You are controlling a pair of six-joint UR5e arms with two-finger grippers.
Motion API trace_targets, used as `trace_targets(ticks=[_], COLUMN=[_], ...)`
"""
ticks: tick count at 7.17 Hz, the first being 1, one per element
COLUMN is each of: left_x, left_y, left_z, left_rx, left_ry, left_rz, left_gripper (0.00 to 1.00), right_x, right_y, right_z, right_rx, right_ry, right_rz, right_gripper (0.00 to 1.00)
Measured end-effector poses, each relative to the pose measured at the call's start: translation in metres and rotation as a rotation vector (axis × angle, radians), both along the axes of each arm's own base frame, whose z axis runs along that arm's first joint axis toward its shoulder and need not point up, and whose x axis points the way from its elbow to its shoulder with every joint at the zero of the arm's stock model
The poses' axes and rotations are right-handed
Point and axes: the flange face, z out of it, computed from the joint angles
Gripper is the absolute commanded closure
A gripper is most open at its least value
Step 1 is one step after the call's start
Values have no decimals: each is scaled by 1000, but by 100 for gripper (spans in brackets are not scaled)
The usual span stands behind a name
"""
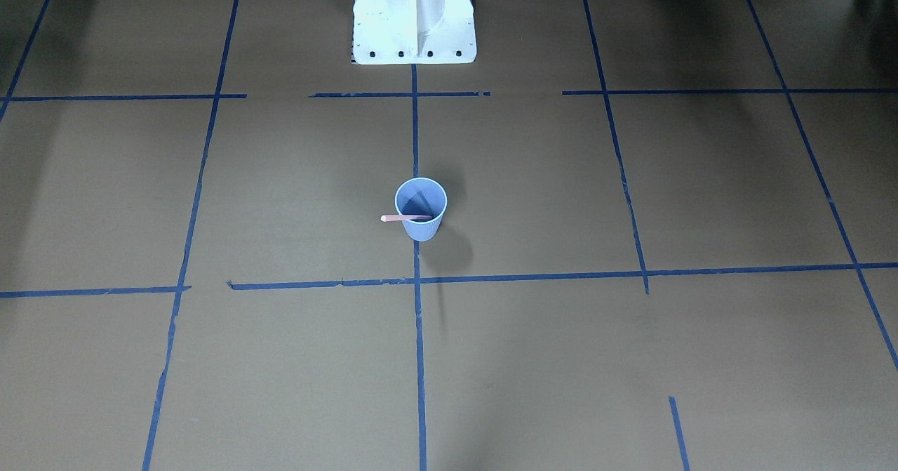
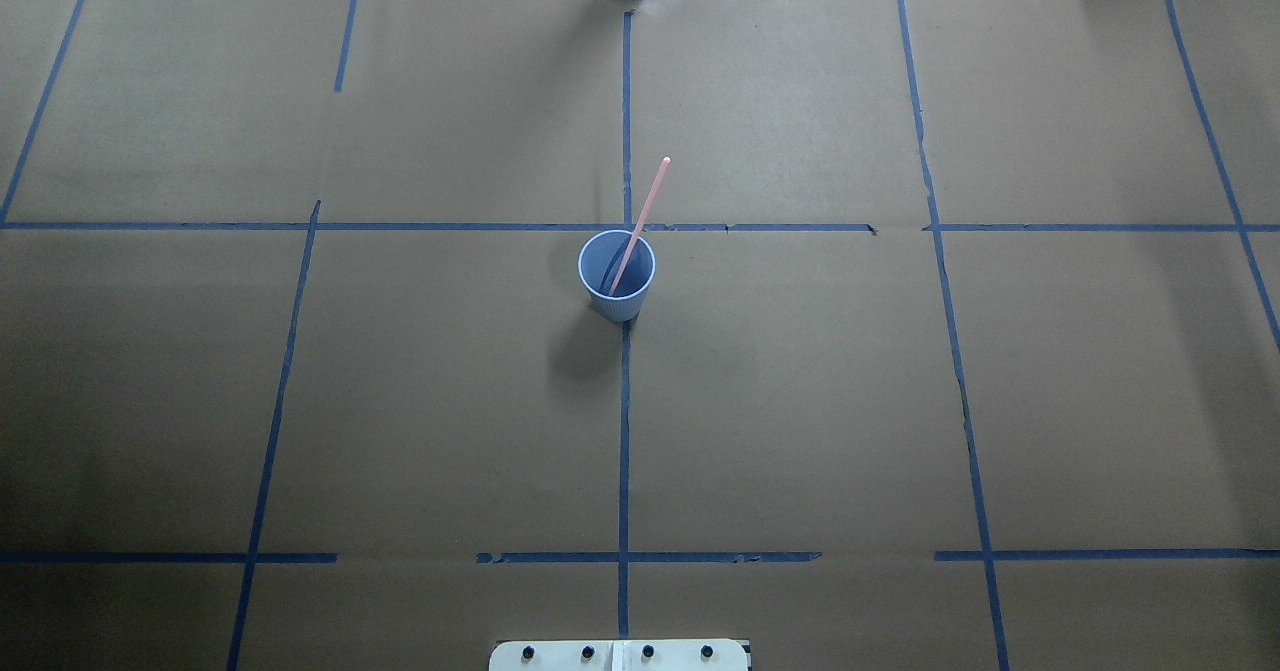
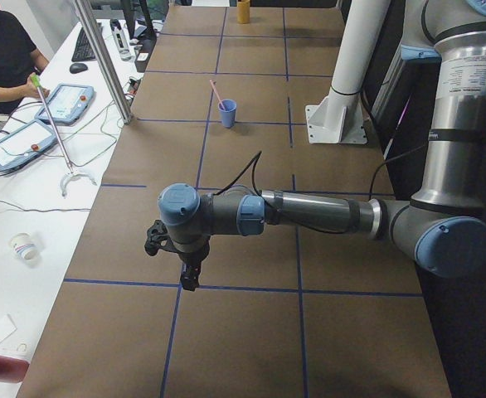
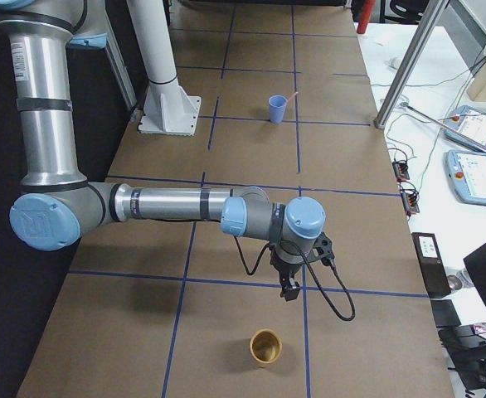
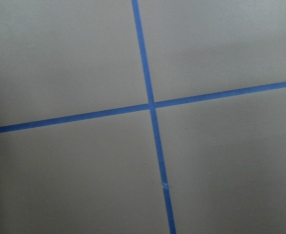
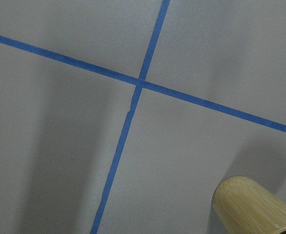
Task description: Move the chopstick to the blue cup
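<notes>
The blue cup (image 1: 421, 227) (image 2: 625, 303) stands upright near the table's middle on the centre tape line. One pale pink chopstick (image 1: 394, 218) (image 2: 645, 206) stands in it, leaning out over the rim away from the robot. Cup (image 3: 227, 116) (image 4: 277, 109) and chopstick (image 3: 216, 89) (image 4: 291, 96) also show small in both side views. My left gripper (image 3: 190, 280) hangs over bare table far from the cup. My right gripper (image 4: 290, 290) hangs over the opposite end. Both show only in side views, so I cannot tell whether they are open or shut.
A bamboo holder (image 4: 266, 347) (image 6: 253, 207) stands on the table just beyond the right gripper. The white robot pedestal (image 1: 414, 15) (image 3: 342, 91) is at the robot's side. Blue tape lines grid the brown table. A person and teach pendants (image 3: 65, 104) sit past the far edge.
</notes>
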Motion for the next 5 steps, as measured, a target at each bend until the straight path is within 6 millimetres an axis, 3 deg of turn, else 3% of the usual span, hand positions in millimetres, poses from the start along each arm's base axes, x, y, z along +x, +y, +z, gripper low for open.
trace_targets(ticks=[2, 5], left_x=[0, 1], left_y=[14, 16], left_z=[-3, -16], left_rx=[6, 32], left_ry=[-1, -4], left_rz=[-1, 1], left_gripper=[0, 0], right_x=[0, -1], right_y=[1, 0], right_z=[1, -1], right_rx=[-3, 1], right_ry=[-3, -6], right_rz=[1, 2], right_gripper=[0, 0])
